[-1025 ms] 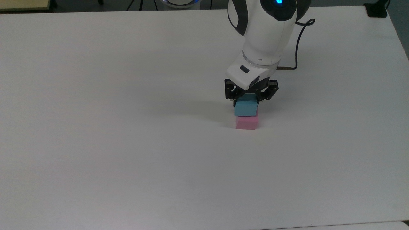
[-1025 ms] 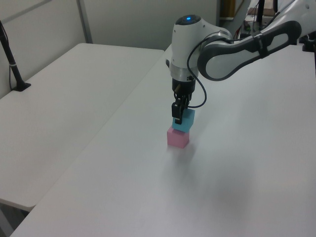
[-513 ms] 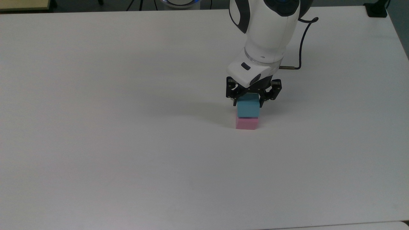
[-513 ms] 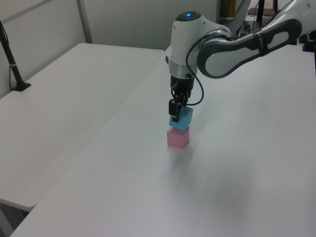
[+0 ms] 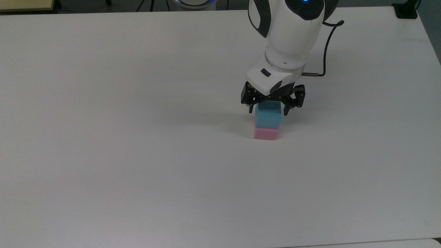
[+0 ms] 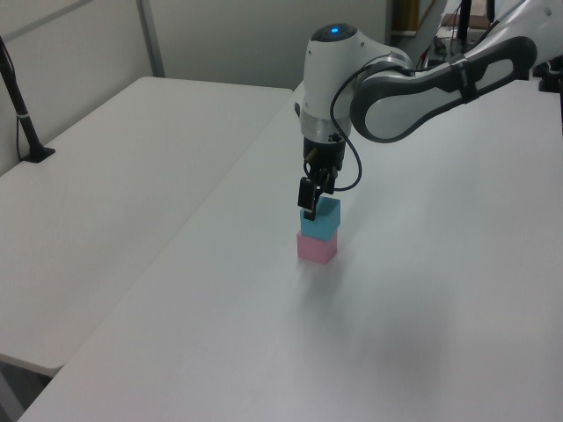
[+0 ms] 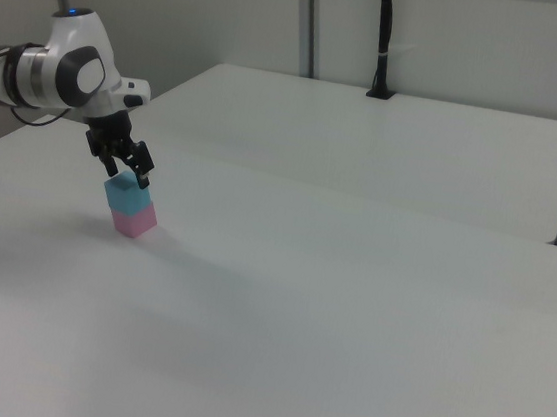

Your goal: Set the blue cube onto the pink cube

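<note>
The blue cube (image 5: 269,120) sits on top of the pink cube (image 5: 265,134) on the white table, right of centre in the top view. My gripper (image 5: 268,110) hangs just over the blue cube, open, with a finger on either side of the cube's upper part and a small gap at each. In the left view the blue cube (image 6: 321,221) rests squarely on the pink cube (image 6: 317,248), with the gripper (image 6: 310,209) at its top edge. The right view shows the same stack, blue cube (image 7: 124,195) over pink cube (image 7: 133,219), under the gripper (image 7: 128,170).
The white table (image 5: 137,155) stretches bare around the stack. A black cable (image 5: 324,44) loops off the arm's wrist. A second white table (image 6: 106,176) adjoins on the left view's left, with a black post (image 6: 22,114) clamped to it.
The blue cube came down and squared up onto the pink cube. The fingers then spread apart from its sides and the gripper rose slightly.
</note>
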### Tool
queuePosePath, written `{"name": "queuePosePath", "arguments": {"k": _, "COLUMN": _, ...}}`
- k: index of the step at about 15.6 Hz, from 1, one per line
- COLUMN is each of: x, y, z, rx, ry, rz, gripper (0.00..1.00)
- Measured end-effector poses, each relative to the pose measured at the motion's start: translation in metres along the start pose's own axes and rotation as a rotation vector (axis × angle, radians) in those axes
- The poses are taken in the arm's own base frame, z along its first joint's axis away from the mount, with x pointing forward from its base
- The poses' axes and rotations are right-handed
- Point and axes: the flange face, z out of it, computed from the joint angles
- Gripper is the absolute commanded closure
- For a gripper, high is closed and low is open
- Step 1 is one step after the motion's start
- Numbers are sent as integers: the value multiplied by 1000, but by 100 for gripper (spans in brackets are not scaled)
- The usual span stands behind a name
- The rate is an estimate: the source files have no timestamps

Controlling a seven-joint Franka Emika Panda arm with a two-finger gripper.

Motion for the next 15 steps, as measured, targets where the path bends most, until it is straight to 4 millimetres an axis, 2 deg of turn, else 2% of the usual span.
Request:
{"name": "queuePosePath", "arguments": {"k": 2, "x": 2, "y": 5, "z": -22, "rx": 9, "ry": 17, "rz": 7, "gripper": 0}}
{"name": "queuePosePath", "arguments": {"k": 4, "x": -3, "y": 27, "z": -61, "rx": -5, "ry": -15, "rz": 23, "gripper": 0}}
{"name": "queuePosePath", "arguments": {"k": 6, "x": -11, "y": 71, "z": -111, "rx": -8, "ry": -63, "rz": 27, "gripper": 0}}
{"name": "queuePosePath", "arguments": {"k": 8, "x": -26, "y": 128, "z": -156, "rx": 11, "ry": -118, "rz": -23, "gripper": 0}}
{"name": "queuePosePath", "arguments": {"k": 9, "x": -34, "y": 156, "z": -172, "rx": 21, "ry": -137, "rz": -50, "gripper": 0}}
{"name": "queuePosePath", "arguments": {"k": 10, "x": -42, "y": 185, "z": -186, "rx": 29, "ry": -142, "rz": -68, "gripper": 0}}
{"name": "queuePosePath", "arguments": {"k": 12, "x": -56, "y": 234, "z": -200, "rx": 39, "ry": -136, "rz": -70, "gripper": 0}}
{"name": "queuePosePath", "arguments": {"k": 14, "x": -66, "y": 269, "z": -206, "rx": 43, "ry": -132, "rz": -44, "gripper": 0}}
{"name": "queuePosePath", "arguments": {"k": 15, "x": -69, "y": 279, "z": -207, "rx": 42, "ry": -133, "rz": -29, "gripper": 0}}
